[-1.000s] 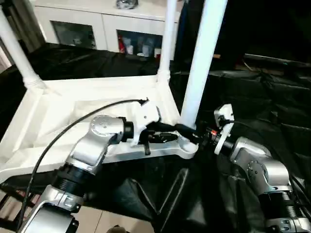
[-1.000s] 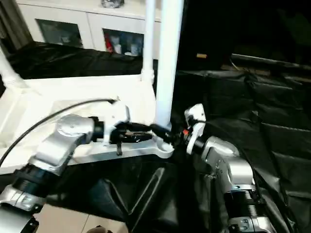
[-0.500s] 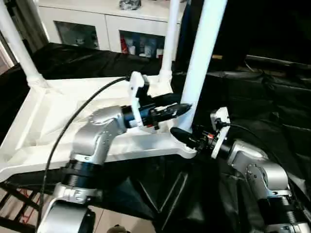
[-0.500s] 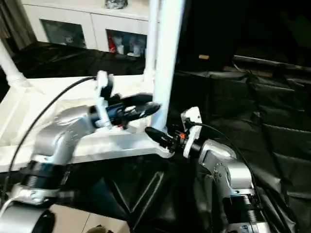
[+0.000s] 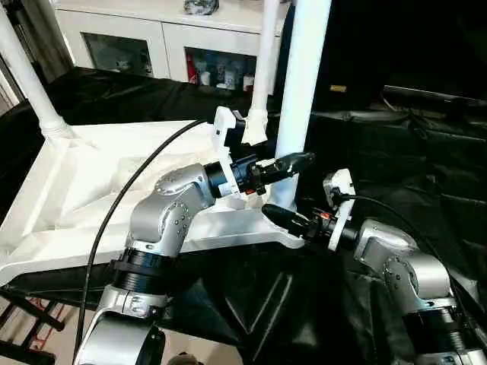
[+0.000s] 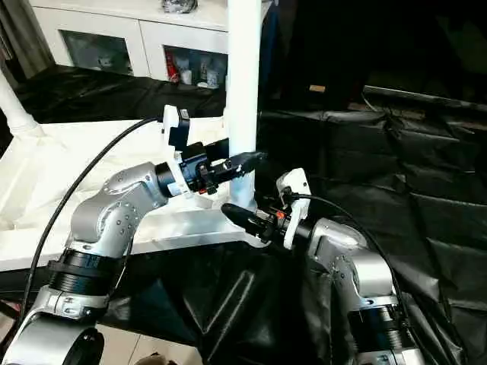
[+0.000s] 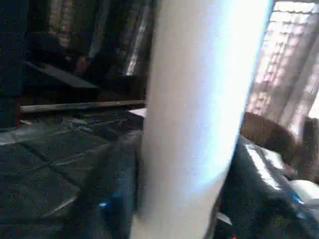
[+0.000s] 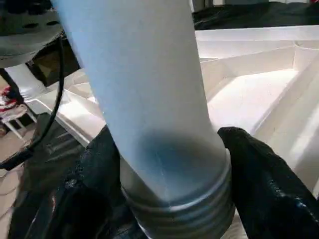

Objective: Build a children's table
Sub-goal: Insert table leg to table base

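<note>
Held upright just off the near corner socket of the upturned tabletop [image 5: 91,182], the smooth, stiff, light leg [image 5: 298,99] is clasped low by the right gripper [image 8: 164,164] and bracketed higher by the half-open left gripper [image 5: 293,163], so grip it near the threaded base.

Between the right gripper's [image 8: 164,199] matt black fingers [image 8: 259,174] the leg [image 8: 144,99] is smooth white plastic, ribbed at its threaded foot. Beside it the tabletop [image 5: 91,175] is the same satin plastic. Under both claws, the table drape [image 5: 396,160] is crinkled, glossy black sheeting.
</note>
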`<state>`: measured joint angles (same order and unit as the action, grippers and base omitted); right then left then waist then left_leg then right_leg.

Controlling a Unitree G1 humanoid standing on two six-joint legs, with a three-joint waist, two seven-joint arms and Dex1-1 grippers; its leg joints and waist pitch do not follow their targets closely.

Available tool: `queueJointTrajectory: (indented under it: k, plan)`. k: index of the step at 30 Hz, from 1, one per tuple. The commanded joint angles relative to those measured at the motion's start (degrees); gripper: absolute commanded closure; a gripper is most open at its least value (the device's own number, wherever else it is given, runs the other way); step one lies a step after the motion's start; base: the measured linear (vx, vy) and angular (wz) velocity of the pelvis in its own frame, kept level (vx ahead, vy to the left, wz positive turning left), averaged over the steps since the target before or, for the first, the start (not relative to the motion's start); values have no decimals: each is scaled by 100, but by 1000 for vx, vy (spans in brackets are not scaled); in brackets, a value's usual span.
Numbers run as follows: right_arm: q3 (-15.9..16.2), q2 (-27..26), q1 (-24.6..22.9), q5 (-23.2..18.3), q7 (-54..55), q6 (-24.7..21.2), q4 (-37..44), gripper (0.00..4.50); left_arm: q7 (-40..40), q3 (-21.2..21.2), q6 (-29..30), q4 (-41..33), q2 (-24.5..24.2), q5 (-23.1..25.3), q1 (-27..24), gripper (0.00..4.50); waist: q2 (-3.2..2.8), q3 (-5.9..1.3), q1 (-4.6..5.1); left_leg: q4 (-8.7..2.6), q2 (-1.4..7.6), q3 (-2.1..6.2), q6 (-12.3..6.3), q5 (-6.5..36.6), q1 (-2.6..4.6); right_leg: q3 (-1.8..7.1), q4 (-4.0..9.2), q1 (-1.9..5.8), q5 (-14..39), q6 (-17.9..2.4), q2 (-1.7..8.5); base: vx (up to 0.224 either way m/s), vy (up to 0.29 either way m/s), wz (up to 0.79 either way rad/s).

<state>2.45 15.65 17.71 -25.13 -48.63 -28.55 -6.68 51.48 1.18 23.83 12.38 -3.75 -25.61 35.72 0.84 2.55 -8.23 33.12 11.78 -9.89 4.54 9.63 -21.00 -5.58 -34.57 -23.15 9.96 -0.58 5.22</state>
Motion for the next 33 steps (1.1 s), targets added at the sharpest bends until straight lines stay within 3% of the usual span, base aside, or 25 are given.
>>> queueJointTrajectory:
  k: [1, 10, 11, 12, 15, 17, 18, 19, 20, 23, 25, 26, 31, 33]
  plan:
    - [-15, 68, -21, -39, -25, -33, 226, 178, -230, -155, -76, 83, 52, -23, 178, 225, 52, -361, -20, -360, 126, 20, -102, 1111, 20, 281, 427, 345, 1351, -792, 329, 0, 0, 0]
    - [31, 169, 1, -106, -138, -187, 352, 178, -694, -361, 205, 149, 142, -160, 371, 260, 76, -360, -36, -349, 122, 15, -137, 1017, 11, 278, 417, 348, 1304, -805, 334, 0, 0, 0]
    - [-13, 191, 43, -273, -155, -445, 408, 178, -856, -348, 309, 157, 143, -106, 418, 261, 72, -360, -34, -349, 123, 14, -145, 1035, 24, 277, 419, 343, 1329, -812, 323, 0, 0, 0]
    - [-22, 195, 51, -305, -158, -492, 418, 122, -883, -346, 325, 160, 143, -97, 426, 261, 75, -359, -32, -348, 122, 14, -154, 1040, 18, 278, 419, 346, 1332, -811, 322, 0, 0, 0]
    - [-147, 195, 101, -536, -131, -734, 556, 108, -1143, -287, 505, 206, 122, 53, 509, 261, 77, -359, -45, -345, 121, 18, -145, 1035, 17, 273, 427, 346, 1395, -775, 326, 0, 0, 0]
    - [-308, 169, 198, -575, 59, -791, 578, 96, -1361, -251, 662, 274, 112, 157, 599, 262, 102, -362, -41, -340, 120, 14, -146, 987, 10, 279, 422, 347, 1347, -745, 322, 0, 0, 0]
    - [-588, 138, 339, -808, 235, -1006, 587, 93, -1611, -239, 855, 341, 114, 241, 700, 262, 96, -359, -43, -343, 116, 18, -132, 938, 11, 273, 423, 341, 1355, -721, 321, 0, 0, 0]
    - [-669, 130, 375, -886, 275, -1076, 592, 93, -1686, -245, 919, 355, 118, 250, 725, 262, 101, -367, -45, -339, 111, 23, -132, 914, 12, 269, 415, 353, 1351, -713, 324, 0, 0, 0]
    - [-934, 96, 508, -1158, 407, -1298, 564, 93, -1825, -267, 1061, 403, 119, 258, 796, 262, 70, -365, -43, -339, 108, 25, -131, 920, 9, 267, 415, 352, 1364, -700, 320, 0, 0, 0]
    - [-1135, 102, 621, -1371, 522, -1516, 515, 93, -1922, -297, 1144, 468, 118, 257, 861, 262, 84, -368, -34, -330, 86, 14, -144, 894, 19, 265, 428, 345, 1399, -675, 303, 0, 0, 0]
    - [-1268, 105, 697, -1499, 602, -1682, 488, 93, -1983, -315, 1197, 505, 114, 253, 906, 262, 68, -387, -56, -319, 102, 12, -106, 779, 19, 268, 399, 342, 1136, -761, 305, 0, 0, 0]
    - [-1458, 172, 824, -1671, 714, -1983, 416, 93, -2157, -374, 1398, 604, 95, 238, 1009, 262, 59, -384, -51, -321, 100, 13, -101, 757, 20, 269, 390, 346, 1064, -792, 299, 0, 0, 0]
    - [-1408, 359, 882, -1549, 742, -2187, 414, 93, -2288, -430, 1543, 648, 103, 200, 1074, 262, 73, -387, -96, -311, 89, 8, -71, 711, 10, 262, 394, 365, 1007, -807, 316, 0, 0, 0]
    - [-1136, 498, 822, -1368, 665, -2238, 542, 93, -2323, -417, 1619, 601, 127, 193, 1065, 262, 94, -380, -110, -313, 85, 3, -45, 754, 9, 260, 413, 365, 1182, -731, 317, 0, 0, 0]
